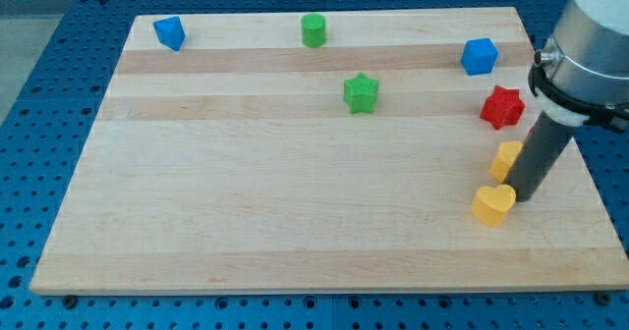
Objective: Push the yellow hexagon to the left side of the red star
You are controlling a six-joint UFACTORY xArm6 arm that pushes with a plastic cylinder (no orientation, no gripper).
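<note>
The yellow hexagon (pixel 506 160) lies near the board's right edge, below and slightly left of the red star (pixel 502 107). My tip (pixel 520 196) rests on the board just right of and below the hexagon, touching or nearly touching it. A yellow heart (pixel 492 204) lies just left of my tip. The rod rises up and to the right to the arm's grey body (pixel 593 45).
A blue cube (pixel 479 56) sits above the red star. A green star (pixel 361 92) is in the upper middle. A green cylinder-like block (pixel 313 30) and a blue block (pixel 169 32) sit along the top edge. The wooden board (pixel 246 202) lies on a blue perforated table.
</note>
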